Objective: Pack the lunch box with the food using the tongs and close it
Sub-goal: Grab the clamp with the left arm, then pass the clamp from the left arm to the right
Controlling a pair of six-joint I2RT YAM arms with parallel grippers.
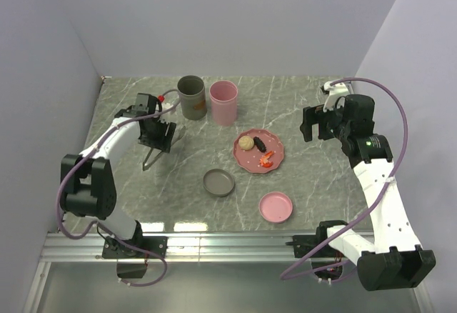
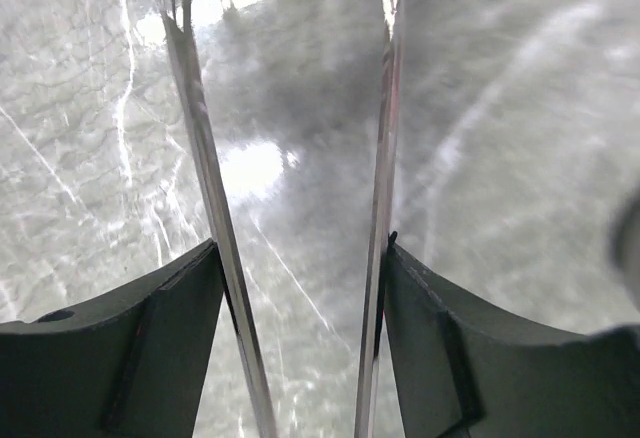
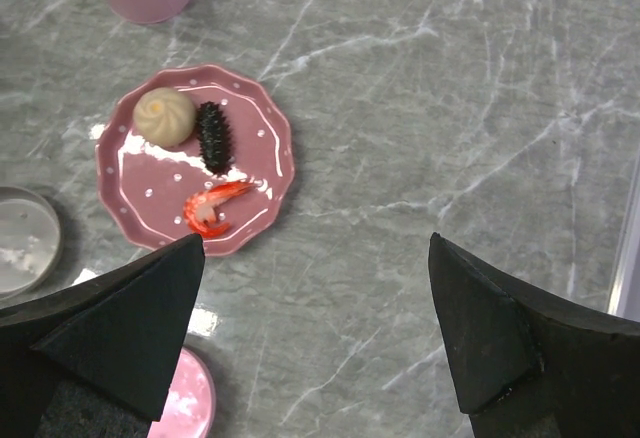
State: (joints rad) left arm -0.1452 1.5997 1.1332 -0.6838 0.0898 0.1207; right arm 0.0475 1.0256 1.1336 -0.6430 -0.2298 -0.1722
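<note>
Two fingers of the left gripper (image 2: 302, 248) clasp the tongs (image 2: 205, 158); the right gripper (image 3: 317, 246) gapes empty.

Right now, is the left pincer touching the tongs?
Touching. The left wrist view shows the left pincer straddling the tongs, its fingers each lying flush against one tong arm with no visible gap.
</note>
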